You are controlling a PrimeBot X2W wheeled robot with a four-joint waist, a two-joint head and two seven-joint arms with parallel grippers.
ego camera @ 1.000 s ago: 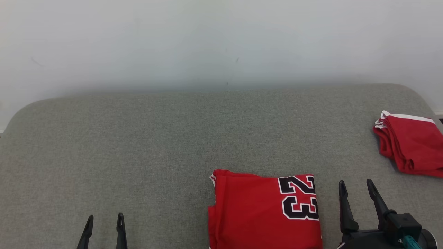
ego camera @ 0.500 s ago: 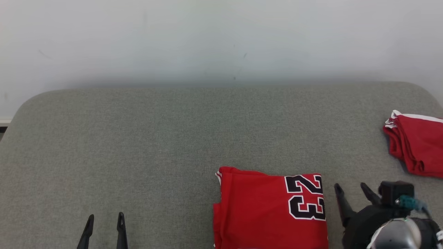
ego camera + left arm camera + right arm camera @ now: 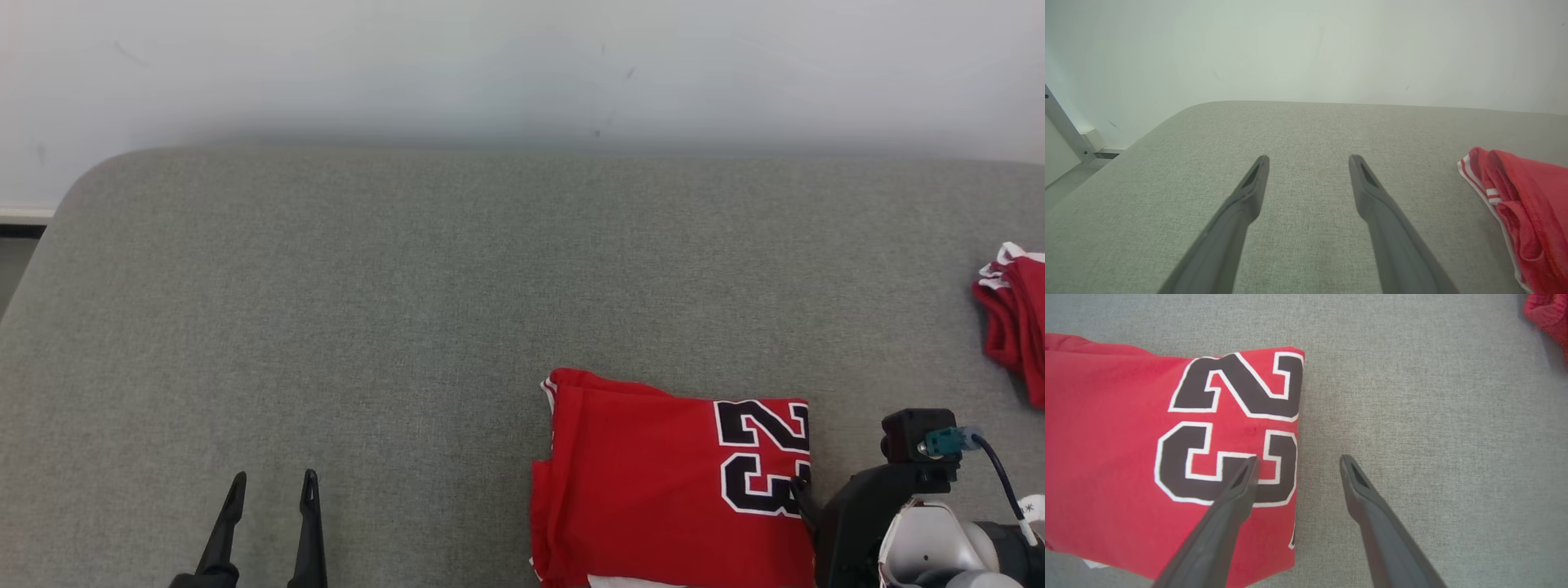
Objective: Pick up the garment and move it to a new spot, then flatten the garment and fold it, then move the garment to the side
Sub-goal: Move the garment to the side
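Because the garment (image 3: 645,490) looks soft and light, its layered right edge is being straddled by the open right gripper (image 3: 1299,459), the left gripper (image 3: 1308,157) being open too.

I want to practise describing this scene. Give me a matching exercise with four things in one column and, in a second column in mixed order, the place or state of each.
Things
1. folded red jersey
2. second red garment
3. left gripper
4. right gripper

Places or states
A. open, above bare grey cushion, left of the jersey
B. bunched at the right edge of the head view
C. open, straddling the jersey's edge beside the number 23
D. lying flat near the front, number facing up

Pairs: 1-D, 2-B, 3-A, 4-C
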